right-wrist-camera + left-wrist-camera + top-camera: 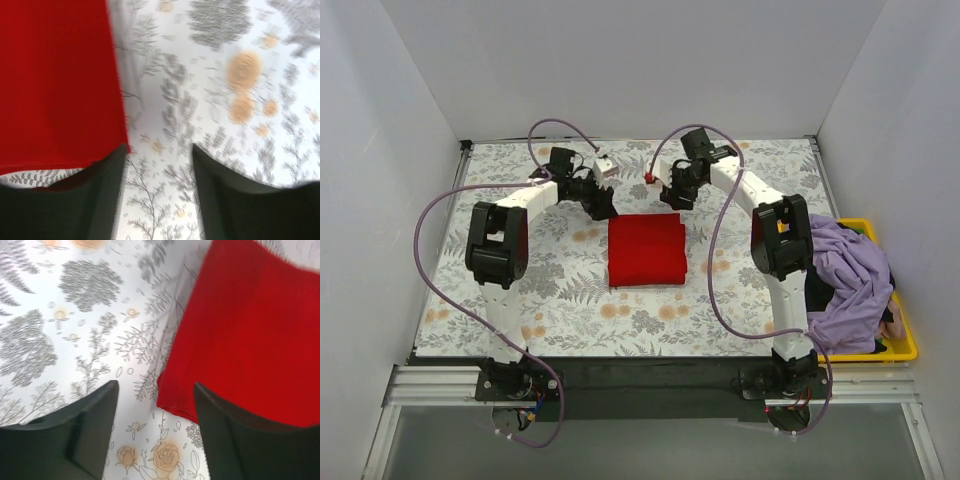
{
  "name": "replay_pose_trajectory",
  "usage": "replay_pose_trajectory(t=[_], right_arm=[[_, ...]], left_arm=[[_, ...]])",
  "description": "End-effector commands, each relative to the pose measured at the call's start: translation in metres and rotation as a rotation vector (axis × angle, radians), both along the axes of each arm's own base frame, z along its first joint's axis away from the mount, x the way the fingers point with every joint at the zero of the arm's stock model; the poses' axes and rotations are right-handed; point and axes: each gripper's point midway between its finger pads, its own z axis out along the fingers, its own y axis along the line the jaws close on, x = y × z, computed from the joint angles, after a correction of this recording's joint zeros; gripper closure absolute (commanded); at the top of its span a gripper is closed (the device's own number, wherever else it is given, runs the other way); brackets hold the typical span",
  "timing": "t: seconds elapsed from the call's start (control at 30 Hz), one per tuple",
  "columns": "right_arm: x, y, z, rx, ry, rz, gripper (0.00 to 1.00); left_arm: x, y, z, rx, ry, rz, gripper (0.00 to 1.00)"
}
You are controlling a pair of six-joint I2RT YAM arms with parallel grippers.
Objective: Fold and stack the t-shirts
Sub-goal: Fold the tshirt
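A bright red t-shirt lies folded into a neat rectangle at the middle of the floral table. It also shows in the left wrist view and in the right wrist view. My left gripper is open and empty over its far left corner. My right gripper is open and empty over its far right corner, with bare cloth-covered table between the fingers. A pale lilac t-shirt lies crumpled in the bin on the right.
A yellow plastic bin stands off the table's right edge, beside the right arm. White walls close in the back and both sides. The floral table cover spreads around the red shirt.
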Motion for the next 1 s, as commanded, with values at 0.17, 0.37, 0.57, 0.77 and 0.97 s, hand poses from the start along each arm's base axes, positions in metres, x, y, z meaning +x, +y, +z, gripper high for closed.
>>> replay_pose_trajectory(t=[0.17, 0.37, 0.57, 0.77, 0.97], right_arm=[[-0.049, 0.004, 0.138, 0.362, 0.162, -0.292, 0.02], [-0.159, 0.022, 0.131, 0.524, 0.731, -0.350, 0.02], [-0.204, 0.034, 0.093, 0.530, 1.153, -0.525, 0.02], [-0.190, 0.041, 0.048, 0.515, 1.213, -0.648, 0.02], [-0.199, 0.016, -0.035, 0.376, 1.276, -0.874, 0.02]], left_arm=[[-0.068, -0.006, 0.155, -0.368, 0.317, 0.156, 0.18], [-0.168, -0.044, 0.145, -0.473, 0.799, 0.231, 0.16], [-0.199, -0.077, 0.103, -0.480, 1.136, 0.378, 0.15], [-0.191, -0.083, 0.056, -0.458, 1.225, 0.490, 0.14], [-0.189, -0.052, -0.022, -0.384, 1.354, 0.718, 0.14]])
